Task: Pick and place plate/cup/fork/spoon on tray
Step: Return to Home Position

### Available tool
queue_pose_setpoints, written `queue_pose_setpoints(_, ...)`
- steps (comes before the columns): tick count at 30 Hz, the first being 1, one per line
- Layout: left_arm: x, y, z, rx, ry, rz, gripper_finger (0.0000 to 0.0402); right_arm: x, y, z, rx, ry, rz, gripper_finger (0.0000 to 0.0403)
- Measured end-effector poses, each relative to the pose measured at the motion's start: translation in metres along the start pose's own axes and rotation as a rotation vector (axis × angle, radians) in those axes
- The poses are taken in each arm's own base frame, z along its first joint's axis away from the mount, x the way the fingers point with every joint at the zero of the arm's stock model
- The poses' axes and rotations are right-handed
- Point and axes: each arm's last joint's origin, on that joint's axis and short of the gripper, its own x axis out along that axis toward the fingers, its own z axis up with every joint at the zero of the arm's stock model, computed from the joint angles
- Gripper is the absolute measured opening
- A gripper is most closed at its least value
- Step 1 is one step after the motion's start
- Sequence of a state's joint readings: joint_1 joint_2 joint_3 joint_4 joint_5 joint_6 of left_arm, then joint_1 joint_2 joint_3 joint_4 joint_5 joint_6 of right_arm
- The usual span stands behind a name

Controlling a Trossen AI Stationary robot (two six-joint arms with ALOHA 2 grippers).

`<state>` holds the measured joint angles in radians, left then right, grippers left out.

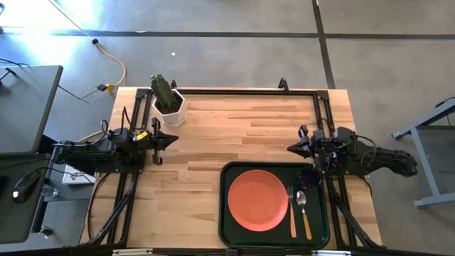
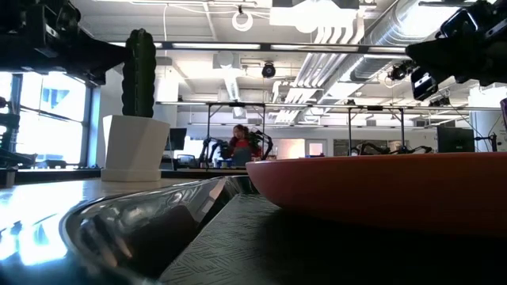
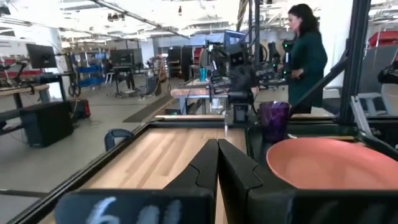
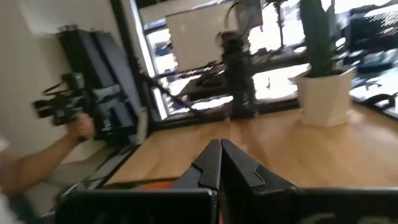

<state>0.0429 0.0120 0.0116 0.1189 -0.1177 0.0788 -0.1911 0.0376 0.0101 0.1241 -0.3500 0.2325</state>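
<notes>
Task apparently complete on the wooden counter (image 1: 234, 128): green tray (image 1: 226, 213) at the near right, carrying all four items. Plate (image 1: 258, 200) laid flat on the tray's left half; fork (image 1: 291, 212) and spoon (image 1: 303, 212) side by side just right of it, handles toward the near edge, as at a place setting; purple cup (image 1: 309, 176) upright in the far right corner, clear of the cutlery. Both arms raised at the counter's side edges, well apart from the load. Left gripper (image 1: 173, 139) by the left edge, fingers pressed together, holding nothing, pointed across at the tray. Right gripper (image 1: 291, 148) just beyond the tray's far right corner, fingers likewise pressed together and empty, seemingly drawn back beside the cup. Potted cactus (image 1: 168, 99) at the far left, out of the way and no part of the job. Person visible in the room beyond.
</notes>
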Motion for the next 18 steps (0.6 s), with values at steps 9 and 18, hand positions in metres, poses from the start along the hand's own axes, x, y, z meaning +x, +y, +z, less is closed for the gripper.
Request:
queue_pose_setpoints(9,0.0,0.002,-0.006,0.019,0.071,0.077,0.0,0.004,0.01,-0.012,-0.054,0.106,0.07,0.0)
queue_pose_setpoints(18,0.001,0.002,-0.01,-0.019,0.115,0.083,0.0,0.007,0.006,-0.018,-0.139,0.163,-0.084,0.0)
